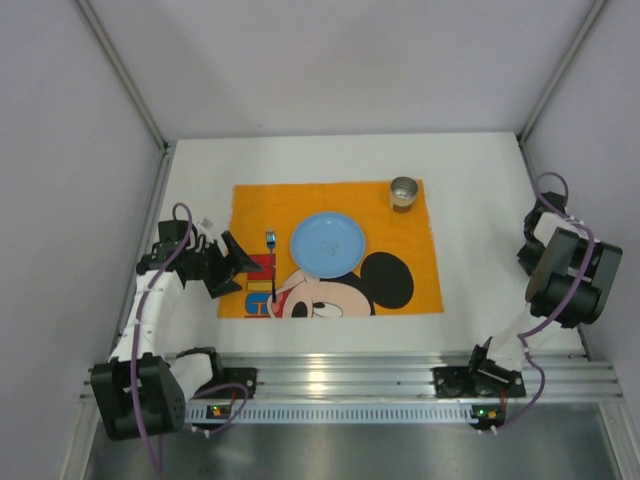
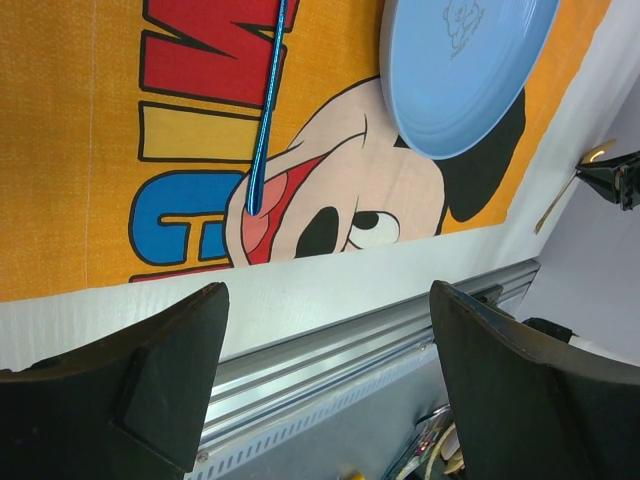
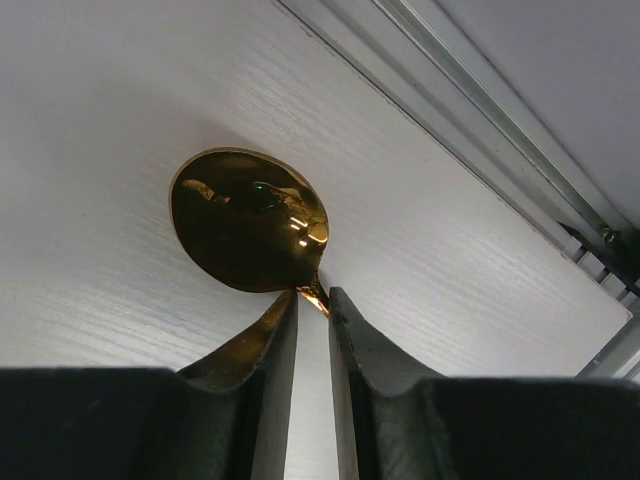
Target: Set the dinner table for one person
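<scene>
Gold spoon [image 3: 248,220] | neck between slightly open right jaws | dinner table [image 3: 90,120] beneath

spoon [image 3: 248,220] handle hidden between fingers [image 3: 262,380], plate [image 2: 465,70] cropped

my left arm [image 1: 141,316], right arm [image 1: 565,272]: black joint housings, white links, purple cables [image 1: 152,440] looping alongside; fingers [image 2: 150,390] matte black, wedge-shaped.

Spread wide at left gripper [image 2: 328,300], angled down. Pinched almost together at right gripper [image 3: 312,300], around gold spoon [image 3: 250,220] neck right at fingertips.
</scene>
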Controlling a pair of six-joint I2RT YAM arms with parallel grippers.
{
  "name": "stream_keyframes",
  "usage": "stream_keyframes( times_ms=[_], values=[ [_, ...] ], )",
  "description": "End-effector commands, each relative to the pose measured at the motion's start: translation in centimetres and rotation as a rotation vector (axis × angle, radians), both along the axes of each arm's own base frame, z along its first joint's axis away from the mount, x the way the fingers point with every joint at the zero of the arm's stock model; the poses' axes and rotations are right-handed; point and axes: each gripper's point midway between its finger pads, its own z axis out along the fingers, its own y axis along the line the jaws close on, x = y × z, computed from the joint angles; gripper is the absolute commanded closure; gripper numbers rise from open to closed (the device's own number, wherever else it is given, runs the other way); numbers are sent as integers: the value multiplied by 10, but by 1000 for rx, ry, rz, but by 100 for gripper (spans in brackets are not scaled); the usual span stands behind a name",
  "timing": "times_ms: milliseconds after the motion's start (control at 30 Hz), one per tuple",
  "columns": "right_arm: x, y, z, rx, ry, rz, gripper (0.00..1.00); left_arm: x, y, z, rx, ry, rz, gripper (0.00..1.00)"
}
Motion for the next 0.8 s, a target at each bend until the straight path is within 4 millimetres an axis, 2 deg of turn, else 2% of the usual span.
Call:
stream_keyframes(
  times_ms=[0, 100, 233, 267, 367, 533, 567, 700, 767],
  values=[
    [14, 29, -27, 159, -39, 55, 80, 0, -1, 4, 5, -34, -6, 14],
    [30, 44, -22, 203, -86, 91, 91, 0, -1, 4, 2, -28, -5, 14],
    [53, 75, -17, 301, -163, 165, 91, 0, -1, 4, 6, -32, -6, 14],
    [61, 92, -15, 336, -181, 215, 90, 0, -1, 4, 5, -34, -7, 14],
    [76, 122, -9, 346, -187, 310, 89, 0, -1, 4, 7, -34, -4, 14],
    [92, 164, -8, 371, -173, 410, 88, 0, 0, 5, 11, -40, -3, 14],
    [97, 169, -5, 373, -177, 427, 87, -1, 0, 5, 11, -40, -3, 14],
    [97, 187, 3, 394, -173, 470, 65, 0, 0, 7, 16, -47, 0, 14],
    [95, 192, 10, 383, -183, 499, 62, 0, 1, 6, 19, -48, 3, 14]
  ],
)
